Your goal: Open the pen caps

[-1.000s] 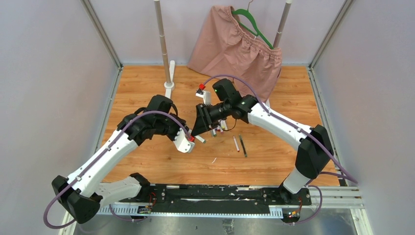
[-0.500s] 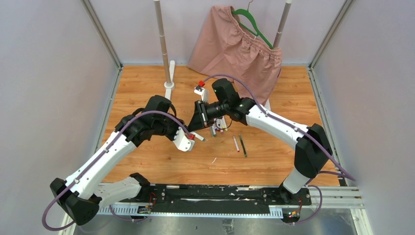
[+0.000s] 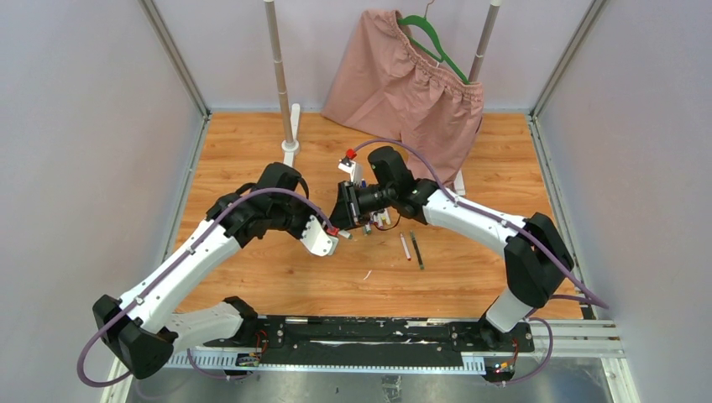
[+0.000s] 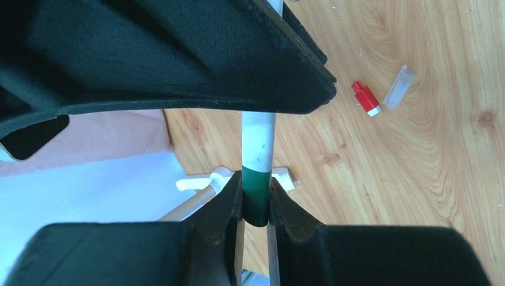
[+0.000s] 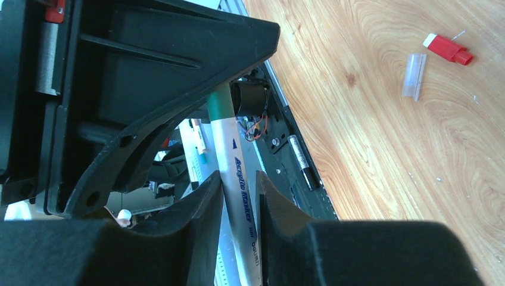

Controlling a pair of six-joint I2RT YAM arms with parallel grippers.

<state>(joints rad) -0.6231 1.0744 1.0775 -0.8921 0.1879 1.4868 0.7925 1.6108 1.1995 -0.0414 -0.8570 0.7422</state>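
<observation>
Centrally, pen (image 4: 258,143) far from table (image 3: 252,143) edges

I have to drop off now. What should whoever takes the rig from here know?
Left gripper: shut on the dark green plastic cap of one pen.
Right gripper: slightly open around that pen's white barrel with blue lettering.
Cap not yet off; pull apart next.
One small red cap lies loose on the wooden table.
A pale thin pen and a dark thin pen lie nearby; whether capped, cannot tell.
</observation>
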